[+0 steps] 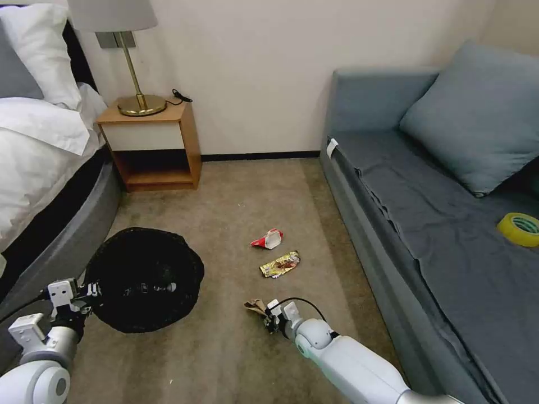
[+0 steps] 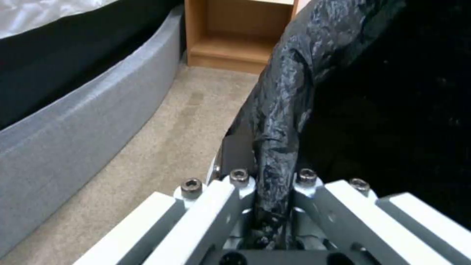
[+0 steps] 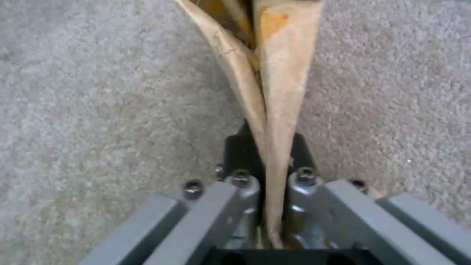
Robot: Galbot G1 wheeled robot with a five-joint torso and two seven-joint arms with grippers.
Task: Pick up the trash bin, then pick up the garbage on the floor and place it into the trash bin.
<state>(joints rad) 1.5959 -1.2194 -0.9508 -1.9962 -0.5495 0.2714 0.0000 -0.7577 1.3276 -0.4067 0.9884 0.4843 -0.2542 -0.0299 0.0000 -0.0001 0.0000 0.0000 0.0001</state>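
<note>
Black bag lines the trash bin (image 1: 145,279), gripped at its rim by the left gripper (image 1: 92,292); the right gripper (image 1: 268,315) pinches the brown paper (image 1: 256,306) near the carpet (image 1: 236,213). Left wrist: jaws clenched on the rim. Right wrist: paper clamped; lift gently, release over the bin.

glossy crinkled bin bag (image 2: 284,110), rough carpet (image 3: 98,110)

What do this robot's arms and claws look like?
Both arms are smooth, rounded white shells. The left claw has blocky white links; the right claw has a thin black cable looping over its wrist. Up close, both have pale angular links, silver hex bolts and black finger pads.
</note>
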